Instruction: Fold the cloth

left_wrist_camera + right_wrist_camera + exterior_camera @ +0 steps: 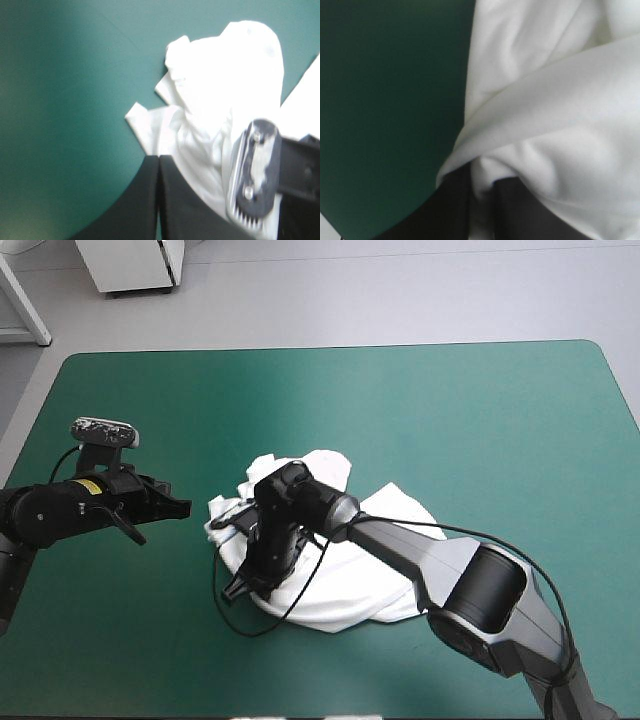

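The white T-shirt [345, 560] lies as a crumpled heap in the middle of the table. My right gripper [238, 587] reaches down onto the heap's near-left edge. In the right wrist view its black fingers [455, 210] are all but shut, with a fold of the T-shirt [560, 115] pinched between them at the gripper [482, 187]. My left gripper [183, 507] hovers left of the heap, apart from it. In the left wrist view it [159, 159] is shut on nothing, pointing at the T-shirt's [220, 85] left corner just ahead.
Teal-green cover [450, 410] surrounds the heap on every side, widest toward the far edge and the right. The table's near edge [300, 712] runs a short way from the heap.
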### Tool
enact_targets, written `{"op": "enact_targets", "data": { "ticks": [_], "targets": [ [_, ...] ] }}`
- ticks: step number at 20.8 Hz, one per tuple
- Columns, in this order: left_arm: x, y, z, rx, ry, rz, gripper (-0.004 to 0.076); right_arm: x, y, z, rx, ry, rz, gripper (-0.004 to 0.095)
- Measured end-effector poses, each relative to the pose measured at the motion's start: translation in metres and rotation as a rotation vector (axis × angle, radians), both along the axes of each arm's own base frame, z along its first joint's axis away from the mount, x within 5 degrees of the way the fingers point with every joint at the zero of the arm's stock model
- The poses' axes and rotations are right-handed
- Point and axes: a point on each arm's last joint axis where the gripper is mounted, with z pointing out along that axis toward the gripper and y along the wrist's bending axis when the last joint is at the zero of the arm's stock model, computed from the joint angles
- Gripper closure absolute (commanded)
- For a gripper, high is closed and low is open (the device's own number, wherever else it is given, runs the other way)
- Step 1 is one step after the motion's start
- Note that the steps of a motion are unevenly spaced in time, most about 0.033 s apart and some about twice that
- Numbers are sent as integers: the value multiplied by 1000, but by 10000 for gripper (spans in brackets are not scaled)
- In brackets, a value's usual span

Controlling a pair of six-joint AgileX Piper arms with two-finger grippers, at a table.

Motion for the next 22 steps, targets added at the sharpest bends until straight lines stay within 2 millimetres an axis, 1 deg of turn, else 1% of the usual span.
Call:
{"op": "enact_targets", "data": {
  "ticks": [2, 3, 5, 6, 7, 8, 9, 10, 11, 13, 16, 19, 20, 22],
  "targets": [
    [0, 0, 0, 2, -1, -2, 746, -19, 9, -3, -11, 9, 39, 921],
    [0, 0, 0, 2, -1, -2, 746, -35, 15, -3, -14, 13, 76, 921],
    [0, 0, 0, 2, -1, -2, 746, -48, 19, -3, -20, 18, 100, 909],
    [0, 0, 0, 2, -1, -2, 746, -50, 20, -3, -21, 20, 101, 830],
    [0, 0, 0, 2, -1, -2, 746, -50, 20, -3, -20, 20, 100, 771],
    [0, 0, 0, 2, -1, -2, 746, -50, 20, -2, -19, 20, 98, 597],
    [0, 0, 0, 2, -1, -2, 746, -49, 18, 1, -13, 16, 92, 510],
    [0, 0, 0, 2, -2, -2, 746, -49, 17, 3, -12, 12, 91, 391],
    [0, 0, 0, 2, -4, -1, 746, -48, 14, 10, -8, -13, 90, 380],
    [0, 0, 0, 2, -4, -1, 746, -45, 7, 23, -25, -86, 76, 412],
    [0, 0, 0, 2, -6, -1, 746, -32, -12, 51, -7, -165, 22, 414],
    [0, 0, 0, 2, -1, -2, 746, -4, -46, 83, 18, -257, -78, 414],
    [-1, 0, -1, 3, 9, -5, 746, 7, -62, 95, 23, -291, -118, 414],
    [-2, 0, -2, 9, 25, -9, 746, 15, -82, 107, 22, -325, -162, 414]
  ]
}}
